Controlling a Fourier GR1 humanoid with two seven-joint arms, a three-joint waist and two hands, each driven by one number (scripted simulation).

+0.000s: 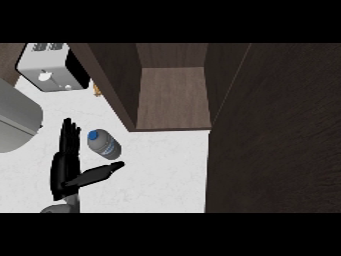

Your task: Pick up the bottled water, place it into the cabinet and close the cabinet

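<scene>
The bottled water [103,144], clear with a blue cap, stands on the white counter [165,170] left of the middle. My left hand [67,162] is open right beside it: the fingers point away along the bottle's left side and the thumb stretches out below it. No finger curls round the bottle. The cabinet [169,97] stands open behind it, its brown shelf bare. Its dark door [284,135] is swung wide and fills the right of the view. My right hand does not show.
A white toaster [51,67] stands at the back left. A grey rounded appliance [3,122] lies along the left edge. A small orange thing [97,91] peeks out beside the cabinet's left wall.
</scene>
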